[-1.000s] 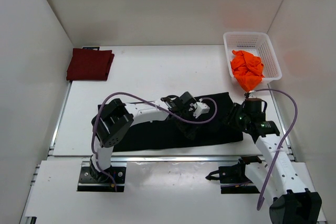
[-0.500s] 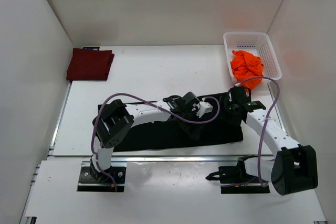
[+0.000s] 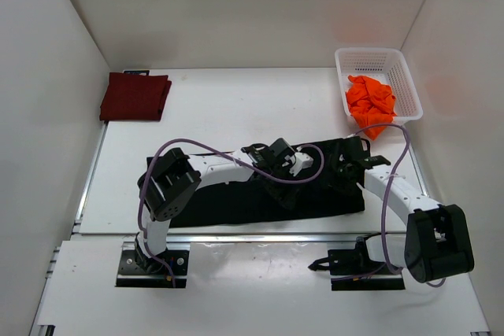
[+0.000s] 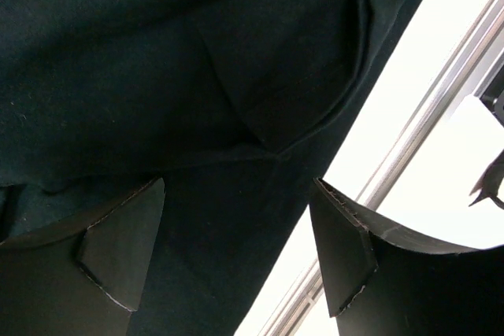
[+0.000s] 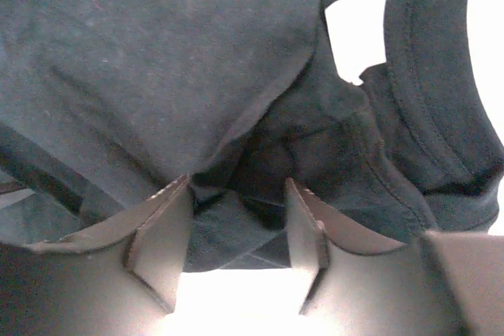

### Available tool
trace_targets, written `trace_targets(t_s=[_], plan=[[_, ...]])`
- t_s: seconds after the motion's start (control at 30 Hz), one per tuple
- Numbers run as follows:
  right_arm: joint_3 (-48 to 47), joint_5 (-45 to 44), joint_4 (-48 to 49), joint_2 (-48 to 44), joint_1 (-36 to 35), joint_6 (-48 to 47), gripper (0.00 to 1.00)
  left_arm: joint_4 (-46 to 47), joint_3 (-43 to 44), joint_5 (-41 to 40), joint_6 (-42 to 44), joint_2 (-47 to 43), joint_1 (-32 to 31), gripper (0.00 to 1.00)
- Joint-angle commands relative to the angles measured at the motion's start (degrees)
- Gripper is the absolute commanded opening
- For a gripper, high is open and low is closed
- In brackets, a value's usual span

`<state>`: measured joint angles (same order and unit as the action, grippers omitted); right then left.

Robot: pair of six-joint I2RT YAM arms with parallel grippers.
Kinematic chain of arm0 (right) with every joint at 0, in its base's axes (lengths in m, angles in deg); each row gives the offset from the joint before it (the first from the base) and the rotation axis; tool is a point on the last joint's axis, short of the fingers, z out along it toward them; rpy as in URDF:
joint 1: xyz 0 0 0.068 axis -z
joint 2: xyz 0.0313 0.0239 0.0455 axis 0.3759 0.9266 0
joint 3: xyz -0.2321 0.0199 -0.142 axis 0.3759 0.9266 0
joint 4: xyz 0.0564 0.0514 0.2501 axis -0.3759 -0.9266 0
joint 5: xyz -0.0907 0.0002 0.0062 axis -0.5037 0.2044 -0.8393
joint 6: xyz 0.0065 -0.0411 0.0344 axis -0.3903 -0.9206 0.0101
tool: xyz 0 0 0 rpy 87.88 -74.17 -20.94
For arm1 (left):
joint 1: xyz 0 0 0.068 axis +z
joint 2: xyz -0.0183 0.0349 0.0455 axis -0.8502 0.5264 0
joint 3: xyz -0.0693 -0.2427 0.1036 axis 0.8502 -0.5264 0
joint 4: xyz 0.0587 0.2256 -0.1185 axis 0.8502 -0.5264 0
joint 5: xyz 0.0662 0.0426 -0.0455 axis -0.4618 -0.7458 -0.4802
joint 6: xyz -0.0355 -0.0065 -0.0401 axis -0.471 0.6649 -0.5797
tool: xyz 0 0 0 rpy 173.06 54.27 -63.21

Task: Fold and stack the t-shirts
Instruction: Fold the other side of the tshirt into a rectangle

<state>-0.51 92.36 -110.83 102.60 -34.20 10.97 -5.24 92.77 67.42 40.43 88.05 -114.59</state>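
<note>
L gripper (image 4: 236,194): jaws wide, nothing between them, close over black t-shirt (image 3: 228,204), which lies spread at near edge of table (image 3: 236,112). R gripper (image 5: 236,186): jaws abt half apart w/ bunched black cloth between tips; can't tell if it's pinched. Maroon t-shirt (image 3: 134,97) folded far left, orange t-shirt (image 3: 370,100) in basket (image 3: 370,53).

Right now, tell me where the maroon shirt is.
Top view: the maroon shirt lies folded at the far-left corner of the table, well apart from the black shirt.
</note>
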Motion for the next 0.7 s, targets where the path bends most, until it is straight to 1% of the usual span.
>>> trace_targets(t_s=[0.0,0.03,0.1,0.13,0.3,0.4,0.53,0.6,0.67], plan=[[-1.16,-1.74,0.95,-0.36,0.08,0.14,0.43,1.4,-1.07,0.55,-0.48,-3.31,0.37,0.85],[-1.78,-2.27,-0.98,-0.37,0.25,0.05,0.43,1.31,-1.24,0.46,-0.56,-3.57,0.63,0.85],[-2.14,-2.98,-3.54,-1.07,0.61,0.23,0.38,1.22,-1.33,0.9,-0.3,-3.58,0.99,0.84],[-1.88,-2.81,-5.02,-2.29,1.91,0.14,0.37,0.96,-1.68,0.38,-0.56,-3.66,1.07,0.84],[-2.31,-2.55,-11.36,-6.51,6.05,-0.39,0.36,1.48,-1.95,0.38,-0.12,-4.54,1.42,0.85],[-2.49,-1.66,-14.79,-8.36,7.28,-0.74,0.36,1.31,-1.86,0.9,-0.04,-4.37,1.34,0.84],[-1.7,-0.43,-15.76,-10.12,7.38,-0.31,0.34,1.4,-0.9,1.96,0.67,-4.54,0.9,0.84],[-1.08,0.7,-13.49,-11.78,7.55,0.05,0.33,0.79,0.77,1.52,2.15,-4.46,0.03,0.82],[-1.26,1.41,-11.73,-12.58,7.9,1.97,0.31,0.96,2.44,0.64,4.53,-4.28,-1.64,0.82]])
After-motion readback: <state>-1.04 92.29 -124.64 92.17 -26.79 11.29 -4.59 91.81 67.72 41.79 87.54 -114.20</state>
